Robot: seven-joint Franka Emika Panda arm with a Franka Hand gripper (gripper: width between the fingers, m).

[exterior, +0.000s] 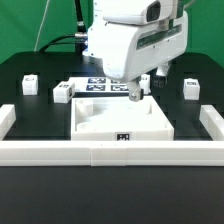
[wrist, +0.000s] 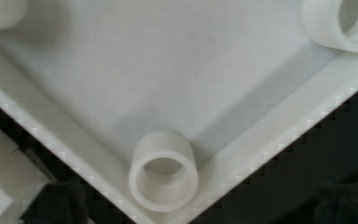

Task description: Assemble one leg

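Several small white legs with black markers stand on the black table: one (exterior: 30, 84) at the exterior view's left, one (exterior: 62, 92) beside it, one (exterior: 190, 89) at the right, and one (exterior: 146, 82) just behind the arm. The large white tray (exterior: 120, 122) lies in the middle. My gripper (exterior: 132, 93) hangs over the tray's far right corner. In the wrist view that corner fills the picture, with a round socket (wrist: 163, 170) in it. My gripper (wrist: 194, 208) is open and empty, and its dark fingertips (wrist: 60, 203) show blurred on either side of the corner.
The marker board (exterior: 98, 85) lies behind the tray, partly hidden by the arm. A low white rail (exterior: 110, 152) runs along the front and up both sides of the table. Two more sockets (wrist: 345, 20) show at the tray's other corners.
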